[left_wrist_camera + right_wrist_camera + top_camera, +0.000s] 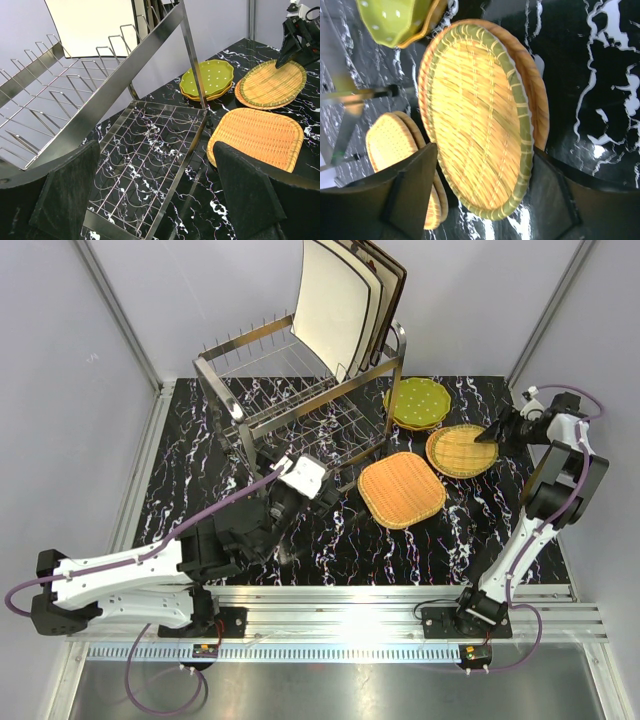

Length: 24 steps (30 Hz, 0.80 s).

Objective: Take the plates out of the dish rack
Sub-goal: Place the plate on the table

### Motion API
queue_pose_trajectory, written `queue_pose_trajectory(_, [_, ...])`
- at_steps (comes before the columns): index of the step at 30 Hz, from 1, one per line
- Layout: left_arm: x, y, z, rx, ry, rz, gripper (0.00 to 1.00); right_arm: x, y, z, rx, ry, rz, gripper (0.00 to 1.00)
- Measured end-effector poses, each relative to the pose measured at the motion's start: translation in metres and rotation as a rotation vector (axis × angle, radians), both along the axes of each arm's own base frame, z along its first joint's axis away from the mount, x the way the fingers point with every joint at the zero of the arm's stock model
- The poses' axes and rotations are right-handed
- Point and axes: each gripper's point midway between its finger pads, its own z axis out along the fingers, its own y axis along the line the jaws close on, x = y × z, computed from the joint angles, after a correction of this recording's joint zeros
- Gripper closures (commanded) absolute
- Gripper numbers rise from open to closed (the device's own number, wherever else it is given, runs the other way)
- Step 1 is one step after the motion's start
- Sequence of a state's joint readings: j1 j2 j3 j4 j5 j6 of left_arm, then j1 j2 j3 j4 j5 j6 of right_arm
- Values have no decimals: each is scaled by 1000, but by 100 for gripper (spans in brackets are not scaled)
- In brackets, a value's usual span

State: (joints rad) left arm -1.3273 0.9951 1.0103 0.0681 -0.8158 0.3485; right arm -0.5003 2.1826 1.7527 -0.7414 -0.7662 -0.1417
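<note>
A large chrome wire dish rack point(300, 405) stands at the far left-centre of the black marbled table point(330, 540). Big cream square plates point(335, 305) lean upright in its upper tier, at the far right end. The lower tier is a bare grid.

Right of the rack, three lots of plates lie on the table. A green dotted octagonal plate point(418, 400) sits farthest, stacked on an orange one whose rim shows beneath it. A round woven wicker plate with a green rim point(460, 450) lies just nearer and to the right. A rounded-square orange wicker plate point(400, 490) lies nearest, towards the centre.

The right gripper point(485, 160) hangs over the right edge of the round wicker plate with its jaws spread wide and gripping nothing — the plate's rim lies between and below the two fingers, tilted up above another round wicker plate.

The left gripper point(155, 200) is fully spread and holds nothing. It points at the near right corner of the rack's lower tier — well left of the unloaded plates
</note>
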Motion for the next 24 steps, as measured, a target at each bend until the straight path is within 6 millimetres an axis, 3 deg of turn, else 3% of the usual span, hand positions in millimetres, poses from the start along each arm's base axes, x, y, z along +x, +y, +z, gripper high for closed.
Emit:
queue_pose_trajectory(12, [1, 0, 1, -4, -1, -3, 1, -10, -18, -11, -168, 56, 50, 14])
queue_pose_trajectory(24, [0, -1, 0, -21, 18, -6, 1, -12, -6, -23, -311, 77, 177, 13])
